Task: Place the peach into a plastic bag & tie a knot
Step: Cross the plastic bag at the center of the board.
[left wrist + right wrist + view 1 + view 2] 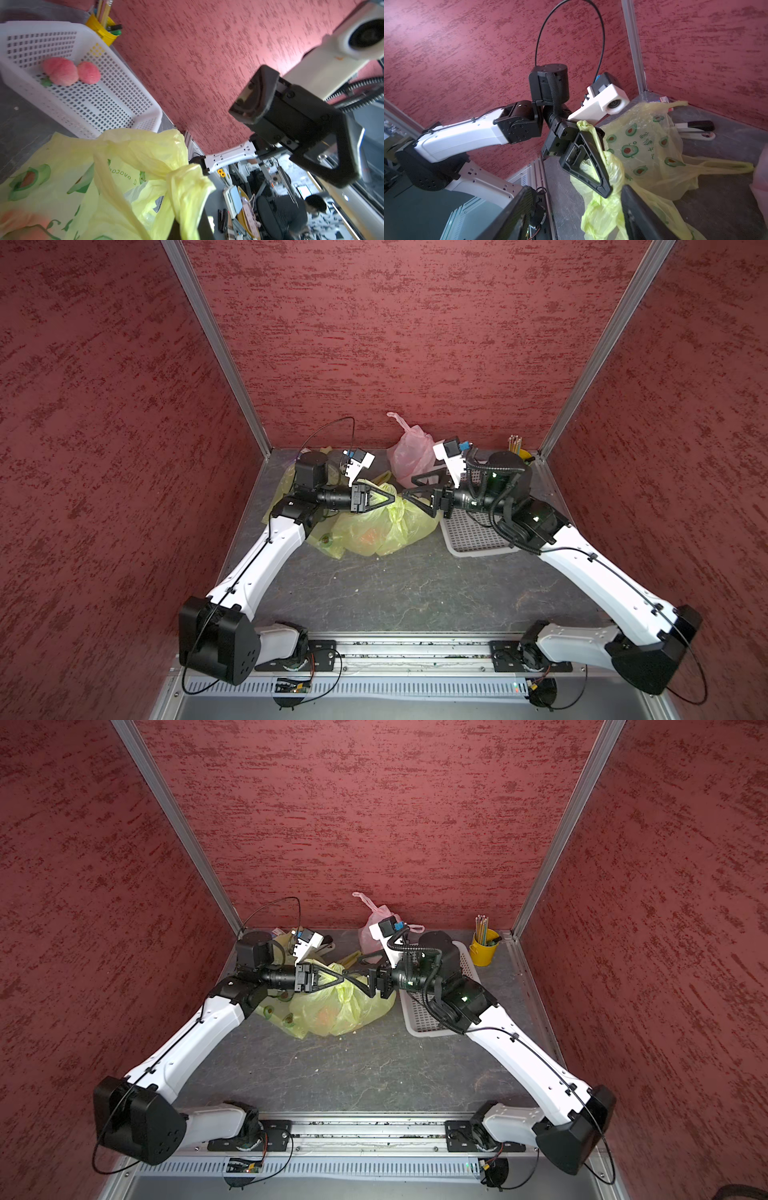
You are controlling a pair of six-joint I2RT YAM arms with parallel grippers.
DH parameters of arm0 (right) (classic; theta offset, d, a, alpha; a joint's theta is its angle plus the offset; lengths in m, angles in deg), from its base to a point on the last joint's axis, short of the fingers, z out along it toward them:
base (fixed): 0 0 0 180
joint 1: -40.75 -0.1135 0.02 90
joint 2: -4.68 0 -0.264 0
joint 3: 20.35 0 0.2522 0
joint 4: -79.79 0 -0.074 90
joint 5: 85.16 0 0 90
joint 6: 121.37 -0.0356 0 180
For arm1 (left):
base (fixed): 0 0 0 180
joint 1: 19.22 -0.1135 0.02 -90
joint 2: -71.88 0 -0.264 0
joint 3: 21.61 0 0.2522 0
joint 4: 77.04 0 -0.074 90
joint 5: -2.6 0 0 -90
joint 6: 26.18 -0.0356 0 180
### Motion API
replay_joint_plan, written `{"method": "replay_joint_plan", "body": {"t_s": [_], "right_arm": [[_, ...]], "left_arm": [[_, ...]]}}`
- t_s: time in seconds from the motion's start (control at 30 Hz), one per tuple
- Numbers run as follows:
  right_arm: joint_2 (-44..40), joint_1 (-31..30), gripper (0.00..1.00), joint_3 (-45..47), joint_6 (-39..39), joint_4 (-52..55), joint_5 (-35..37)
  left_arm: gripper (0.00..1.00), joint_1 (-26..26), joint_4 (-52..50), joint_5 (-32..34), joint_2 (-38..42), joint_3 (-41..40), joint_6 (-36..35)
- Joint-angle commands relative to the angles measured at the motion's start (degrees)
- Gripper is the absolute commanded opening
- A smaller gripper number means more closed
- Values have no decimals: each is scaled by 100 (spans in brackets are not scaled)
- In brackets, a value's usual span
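Peach (368, 537) dim orange through yellow bag (388, 526), handle (586, 125) pinched in left claw (392, 499), right claw (408, 486) wide

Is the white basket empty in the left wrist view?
No: a larger pink peach and a smaller pink peach lie side by side on the white basket's mesh floor.

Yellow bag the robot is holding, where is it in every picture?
In a top view: the yellow bag lies in the middle of the table.
In a top view: the yellow bag again, left of the white basket.
Left wrist view: close up, in front of the white basket.
Right wrist view: close up, its twisted top pinched by the left gripper.
Shared landmark: that pinch, also in both top views.
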Motion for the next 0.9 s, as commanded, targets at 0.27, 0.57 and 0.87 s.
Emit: {"method": "replay_joint_plan", "body": {"t_s": [0.27, 0.57, 0.87], "right_arm": [[626, 8, 78, -35, 422, 449, -1990], [648, -28, 57, 390, 203, 235, -2219], [638, -37, 7, 364, 175, 177, -1554]], "left_arm": [[0, 134, -456, -841, 254, 223, -315], [0, 252, -301, -859, 189, 221, -218], [38, 280, -282, -662, 156, 262, -113]]}}
